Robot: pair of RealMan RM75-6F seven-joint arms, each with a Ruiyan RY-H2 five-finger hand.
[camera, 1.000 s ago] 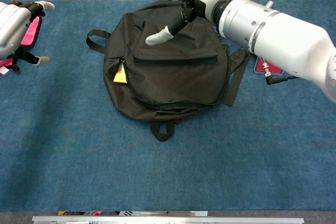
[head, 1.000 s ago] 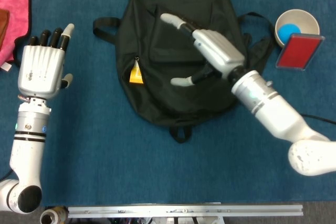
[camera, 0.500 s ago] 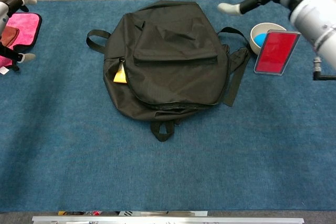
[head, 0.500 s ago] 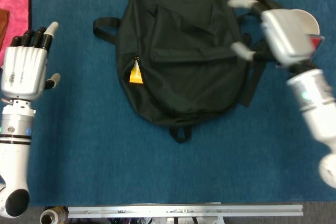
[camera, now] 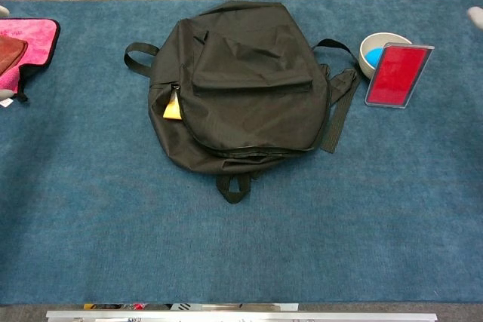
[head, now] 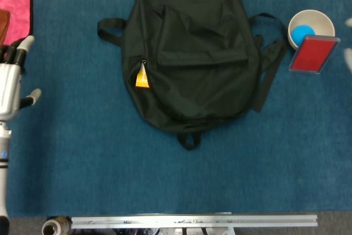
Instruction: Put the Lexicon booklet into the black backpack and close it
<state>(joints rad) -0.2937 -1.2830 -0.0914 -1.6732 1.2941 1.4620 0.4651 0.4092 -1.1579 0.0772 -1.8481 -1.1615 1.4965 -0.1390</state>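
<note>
Black backpack [head: 192, 53] lies flat and limp at tabletop [head: 82, 163] centre, best taken by its yellow zipper tag [head: 142, 77] at 9 o'clock; left hand [head: 10, 89] empty, fingers [head: 25, 45] apart; right hand's state indiscernible; Lexicon booklet unidentifiable.

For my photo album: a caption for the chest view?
Black backpack lying flat on a blue table, a red booklet leaning against a bowl.

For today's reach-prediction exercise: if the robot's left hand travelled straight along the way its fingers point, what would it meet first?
Probably the pink cloth: the left hand points up the picture toward it, though its height above the table is unclear.
</note>
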